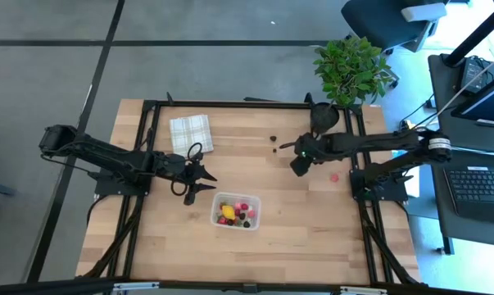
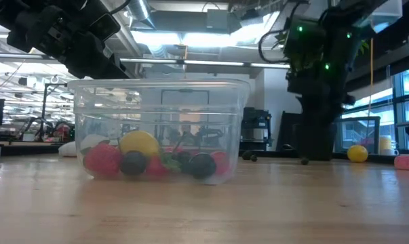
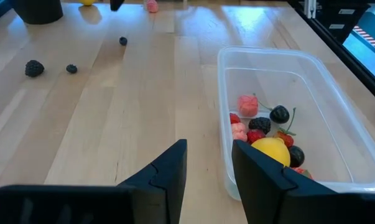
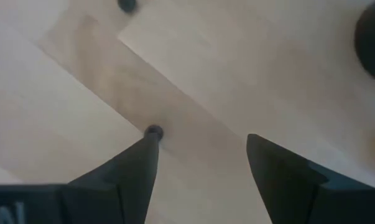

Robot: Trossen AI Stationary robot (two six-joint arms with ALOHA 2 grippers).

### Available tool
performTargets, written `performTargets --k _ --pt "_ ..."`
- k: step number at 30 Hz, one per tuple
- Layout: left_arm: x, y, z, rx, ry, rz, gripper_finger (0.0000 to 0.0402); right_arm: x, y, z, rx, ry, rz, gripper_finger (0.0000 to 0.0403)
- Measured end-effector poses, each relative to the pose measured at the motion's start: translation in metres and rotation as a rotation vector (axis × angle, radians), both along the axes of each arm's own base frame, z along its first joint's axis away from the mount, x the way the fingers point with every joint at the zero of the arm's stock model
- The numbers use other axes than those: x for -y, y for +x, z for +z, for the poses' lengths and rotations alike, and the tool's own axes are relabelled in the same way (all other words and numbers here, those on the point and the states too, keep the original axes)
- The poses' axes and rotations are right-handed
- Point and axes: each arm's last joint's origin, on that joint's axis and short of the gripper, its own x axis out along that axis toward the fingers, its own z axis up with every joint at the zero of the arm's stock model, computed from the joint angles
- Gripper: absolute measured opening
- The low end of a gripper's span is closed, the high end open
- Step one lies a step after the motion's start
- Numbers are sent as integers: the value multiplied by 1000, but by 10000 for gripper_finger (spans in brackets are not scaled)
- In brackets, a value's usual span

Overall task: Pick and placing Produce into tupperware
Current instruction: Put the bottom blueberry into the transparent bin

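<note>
The clear tupperware (image 1: 236,211) stands near the table's middle front and holds several red, pink and dark berries and a yellow lemon piece (image 3: 269,149). My left gripper (image 1: 204,182) is open and empty, just left of the tub (image 3: 287,118). My right gripper (image 1: 296,166) is open and points down at the table right of centre. A tiny dark berry (image 4: 153,130) lies on the wood at the tip of one of its fingers. Two dark berries (image 1: 274,143) lie at the far middle, a pink piece (image 1: 334,176) at the right, and a lemon piece (image 2: 357,153) lies beyond. My right gripper comes from above with its jaws open. The tiny dark berry (image 4: 153,132) lies on the table right at one fingertip (image 4: 143,152), outside the gap. I cannot tell whether the finger touches it.
A white-green checked folded cloth (image 1: 191,133) lies at the far left. A potted plant (image 1: 351,70) in a dark pot (image 1: 323,116) stands at the far right corner. A blackberry (image 3: 33,68) and small dark berries (image 3: 71,68) lie on the bare wood between the two arms.
</note>
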Motion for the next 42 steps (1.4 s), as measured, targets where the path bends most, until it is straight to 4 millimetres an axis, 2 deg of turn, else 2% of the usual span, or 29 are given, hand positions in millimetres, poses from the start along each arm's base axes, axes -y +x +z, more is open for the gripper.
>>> performTargets --k 9,21,28,33,42 --pt "0 0 0 0 0 0 121 3 15 -16 78 -22 26 246" --pt "0 0 0 0 0 0 121 -7 26 -56 -64 66 32 246" --pt "0 0 0 0 0 0 121 -10 30 -64 -90 65 35 243" --pt "0 0 0 0 0 0 121 -10 30 -62 -70 67 37 209" --pt "0 0 0 0 0 1 121 -10 31 -62 -63 70 42 107"
